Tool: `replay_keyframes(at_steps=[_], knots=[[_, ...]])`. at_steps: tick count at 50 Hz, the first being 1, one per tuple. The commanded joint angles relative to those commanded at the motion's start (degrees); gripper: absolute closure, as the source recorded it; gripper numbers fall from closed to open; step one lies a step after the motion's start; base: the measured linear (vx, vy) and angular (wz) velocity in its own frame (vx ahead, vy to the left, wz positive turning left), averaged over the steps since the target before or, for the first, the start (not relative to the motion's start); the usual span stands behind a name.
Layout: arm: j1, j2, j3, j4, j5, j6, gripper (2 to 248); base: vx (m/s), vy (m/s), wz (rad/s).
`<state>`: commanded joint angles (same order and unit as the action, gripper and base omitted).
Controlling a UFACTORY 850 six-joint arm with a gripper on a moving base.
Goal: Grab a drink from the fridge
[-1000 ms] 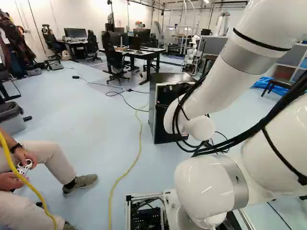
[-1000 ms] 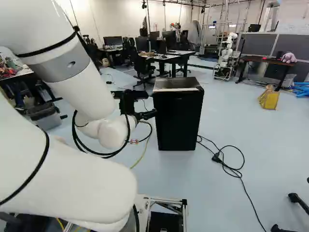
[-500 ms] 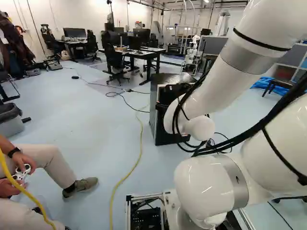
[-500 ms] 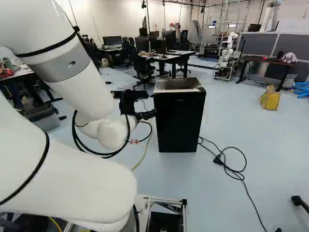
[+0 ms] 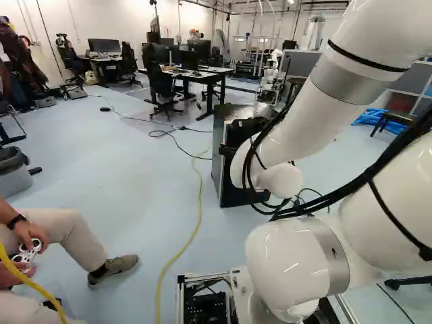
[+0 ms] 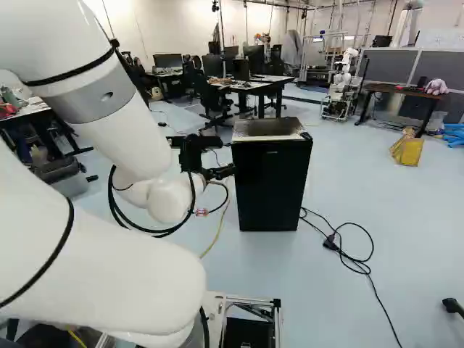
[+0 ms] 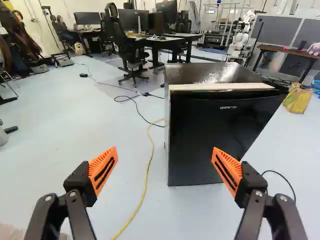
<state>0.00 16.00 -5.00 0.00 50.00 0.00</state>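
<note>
Pale-blue floor [image 7: 75, 135]; black fridge [image 7: 215, 74], pale lettering [image 7: 228, 107] on door [image 7: 205, 145]; claw [image 6: 226, 157] open, orange pads [image 7: 103, 169] wide apart.

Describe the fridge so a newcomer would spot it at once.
Find the black-legged desk with monitors across the pale blue floor. Standing on that floor, nearer the arm, is the mini fridge. Unlike the open-legged desk, it is a solid black-fronted box with a pale strip along its top front edge.
</note>
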Motion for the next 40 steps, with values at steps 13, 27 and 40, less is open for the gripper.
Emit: replay_keyframes(at_steps=[13,27,40], knots=[[0.0,0.0,0.0,0.0,0.0,0.0,3,0.053,0.027,-0.007],[0.0,0.0,0.0,0.0,0.0,0.0,3,0.057,0.029,-0.008],[0.0,0.0,0.0,0.0,0.0,0.0,3,0.051,0.023,-0.006]])
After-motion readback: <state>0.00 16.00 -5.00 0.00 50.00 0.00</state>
